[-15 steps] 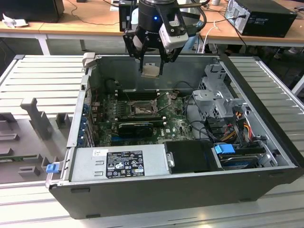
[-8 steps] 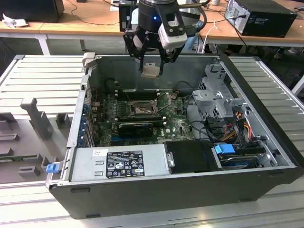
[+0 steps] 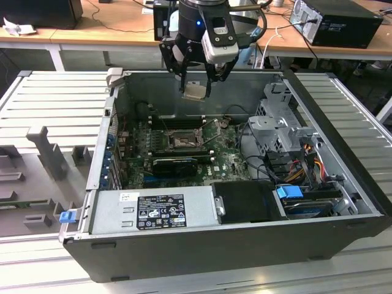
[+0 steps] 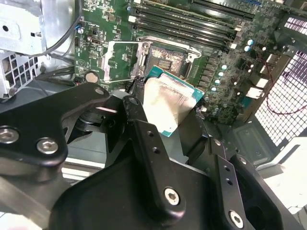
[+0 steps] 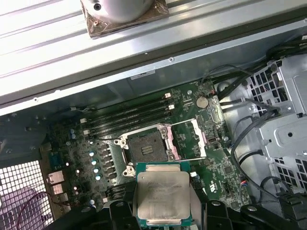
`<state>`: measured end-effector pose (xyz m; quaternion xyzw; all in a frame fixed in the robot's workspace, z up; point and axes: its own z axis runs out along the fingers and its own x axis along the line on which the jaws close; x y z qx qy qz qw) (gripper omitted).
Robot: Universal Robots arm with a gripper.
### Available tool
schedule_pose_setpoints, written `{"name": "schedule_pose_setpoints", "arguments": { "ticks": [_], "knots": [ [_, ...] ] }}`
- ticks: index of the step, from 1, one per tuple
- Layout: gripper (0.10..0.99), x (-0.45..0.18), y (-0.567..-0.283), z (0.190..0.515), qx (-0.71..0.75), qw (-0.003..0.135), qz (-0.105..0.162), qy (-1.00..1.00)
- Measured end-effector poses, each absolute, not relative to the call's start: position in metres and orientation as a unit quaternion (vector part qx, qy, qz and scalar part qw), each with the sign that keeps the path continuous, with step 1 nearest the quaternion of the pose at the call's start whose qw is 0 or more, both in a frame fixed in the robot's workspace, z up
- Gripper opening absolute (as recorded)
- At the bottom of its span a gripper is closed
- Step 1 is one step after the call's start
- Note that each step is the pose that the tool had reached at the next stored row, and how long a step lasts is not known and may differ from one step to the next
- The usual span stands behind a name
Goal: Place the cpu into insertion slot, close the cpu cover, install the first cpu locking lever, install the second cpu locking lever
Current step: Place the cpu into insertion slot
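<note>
High above the open computer case (image 3: 245, 245), the robot arm's gripper (image 3: 196, 87) pinches the cpu (image 3: 196, 93) by its edges, the chip's metal top facing both wrist cameras. Below, on the green board (image 5: 213, 175), the insertion slot (image 5: 146, 148) lies uncovered, with the cpu cover (image 5: 202, 142) swung open just beside it.
</note>
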<state>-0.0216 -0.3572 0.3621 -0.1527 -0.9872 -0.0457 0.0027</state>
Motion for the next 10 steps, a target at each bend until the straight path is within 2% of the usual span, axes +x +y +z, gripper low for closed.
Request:
{"name": "schedule_pose_setpoints", "arguments": {
  "ticks": [10],
  "knots": [
    [0.529,-0.0215,-0.3572,0.3620,-0.191,0.001,-0.046,-0.980]
  ]
}}
